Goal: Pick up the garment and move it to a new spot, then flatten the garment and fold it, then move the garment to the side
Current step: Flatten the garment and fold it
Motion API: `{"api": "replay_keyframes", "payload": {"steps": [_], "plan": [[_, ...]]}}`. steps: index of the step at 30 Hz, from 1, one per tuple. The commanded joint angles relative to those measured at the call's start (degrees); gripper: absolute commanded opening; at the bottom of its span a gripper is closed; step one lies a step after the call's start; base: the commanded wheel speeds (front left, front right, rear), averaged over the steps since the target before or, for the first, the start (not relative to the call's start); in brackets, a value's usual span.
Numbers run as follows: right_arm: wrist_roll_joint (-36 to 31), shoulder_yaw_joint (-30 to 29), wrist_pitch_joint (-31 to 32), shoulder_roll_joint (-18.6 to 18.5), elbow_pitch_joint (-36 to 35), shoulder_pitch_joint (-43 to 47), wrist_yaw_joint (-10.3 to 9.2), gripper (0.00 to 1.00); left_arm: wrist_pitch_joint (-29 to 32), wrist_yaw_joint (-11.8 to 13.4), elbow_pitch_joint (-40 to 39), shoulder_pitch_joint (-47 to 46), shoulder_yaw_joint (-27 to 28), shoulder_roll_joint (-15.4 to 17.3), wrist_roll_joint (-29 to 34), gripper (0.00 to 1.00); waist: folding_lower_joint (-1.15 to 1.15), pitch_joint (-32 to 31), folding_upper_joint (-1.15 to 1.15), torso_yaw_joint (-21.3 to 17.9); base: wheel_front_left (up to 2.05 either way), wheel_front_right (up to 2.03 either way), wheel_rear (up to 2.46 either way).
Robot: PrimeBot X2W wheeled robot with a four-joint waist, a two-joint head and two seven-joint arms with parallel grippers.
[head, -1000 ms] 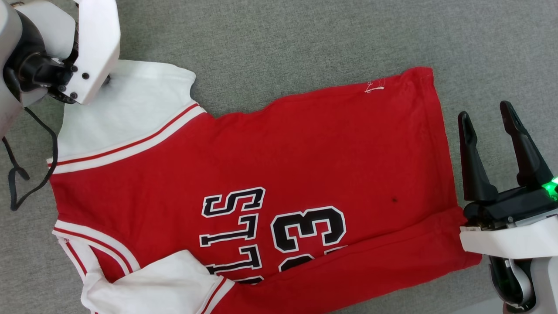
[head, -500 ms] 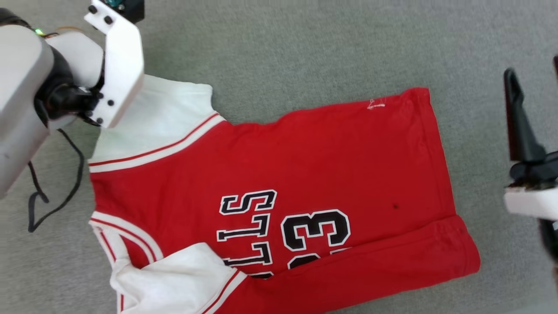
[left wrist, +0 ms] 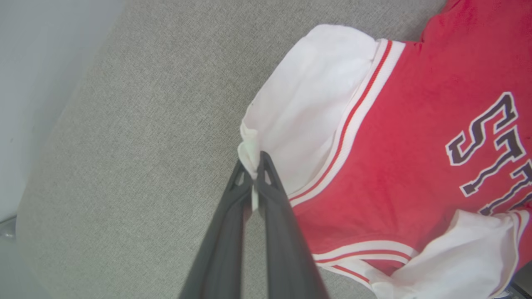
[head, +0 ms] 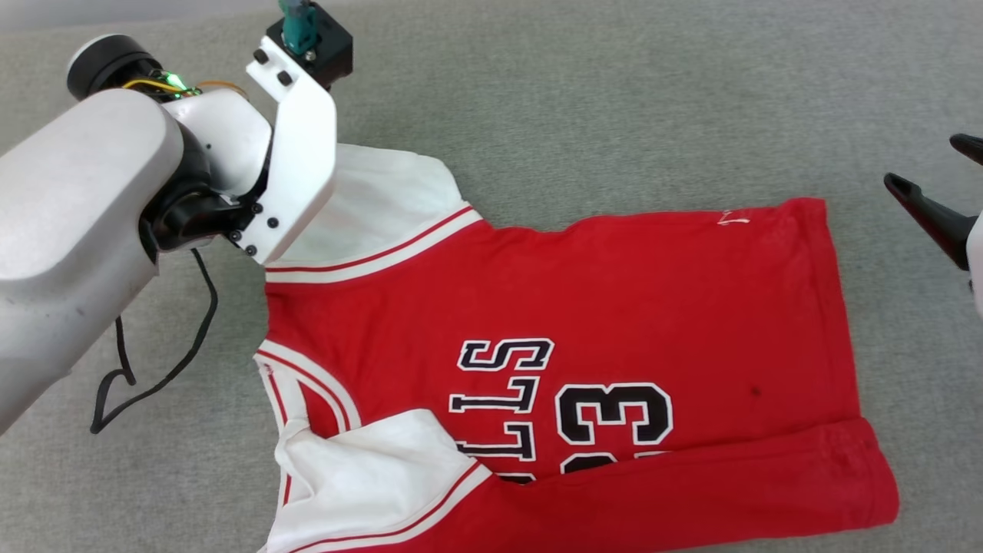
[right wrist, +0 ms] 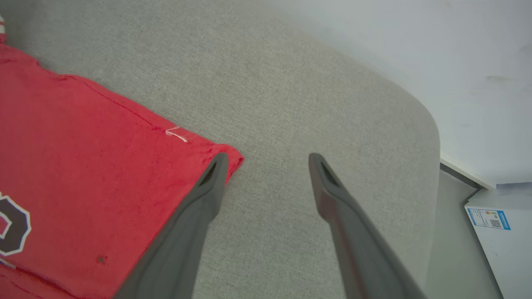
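Over the grey fabric surface, the left gripper pinches the red jersey's white sleeve; the right gripper gapes empty.

Grey woven fabric surface

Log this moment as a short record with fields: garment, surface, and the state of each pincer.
garment: red jersey, printed front up, lying mostly flat
surface: grey fabric
left pincer: shut on the edge of the white sleeve
right pincer: open, holding nothing, near the garment's hem corner
other sleeve: folded over the garment's front
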Motion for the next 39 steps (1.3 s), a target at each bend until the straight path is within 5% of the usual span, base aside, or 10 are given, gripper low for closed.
{"api": "replay_keyframes", "payload": {"steps": [1, 6, 11, 26, 27, 28, 39], "plan": [[1.33, 0.81, 1.82, -0.77, 0.4, -1.55, -0.05, 1.0, -0.24, -0.18, -0.22, 0.13, -0.05, -0.37, 0.29, 0.0, 0.0, 0.5, 0.0, 0.78, 0.0, 0.0, 0.0], [8.41, 8.12, 16.28, -5.26, 3.02, -8.0, -0.05, 1.0, -1.78, -0.25, -1.38, -0.99, -0.43, -0.81, 1.21, 0.0, 0.0, 2.41, 0.0, 2.9, 0.0, 0.0, 0.0], [10.2, 9.73, 24.18, -3.84, 7.56, -11.65, -0.05, 1.0, -3.13, -0.28, -2.45, -1.9, -0.87, -1.45, 1.85, 0.0, 0.0, 4.75, 0.0, 4.9, 0.0, 0.0, 0.0], [10.81, 10.79, 25.14, 3.63, 17.47, -7.69, -0.04, 1.0, -6.27, -0.34, -2.84, -4.98, -2.11, -2.93, 2.25, 0.0, 0.0, 9.98, 0.0, 7.77, 0.0, 0.0, 0.0], [10.66, 11.06, 24.86, 3.55, 17.48, -7.58, -0.04, 0.74, -6.42, -0.34, -2.77, -5.12, -2.3, -2.86, 2.15, 0.0, 0.0, 10.01, 0.0, 7.78, 0.0, 0.0, 0.0], [10.57, 11.19, 24.32, 3.44, 17.51, -7.44, -0.05, 0.0, -6.62, -0.34, -2.69, -5.21, -2.58, -2.79, 2.06, 0.0, 0.0, 9.96, 0.0, 7.76, 0.0, 0.0, 0.0], [11.92, 10.96, 13.97, 0.59, 14.36, -7.59, -0.05, 0.0, -10.71, -0.34, -0.95, -2.5, -4.18, -2.64, 0.53, 0.0, 0.0, 2.07, 0.0, 7.08, 0.0, 0.0, 0.0]]}}
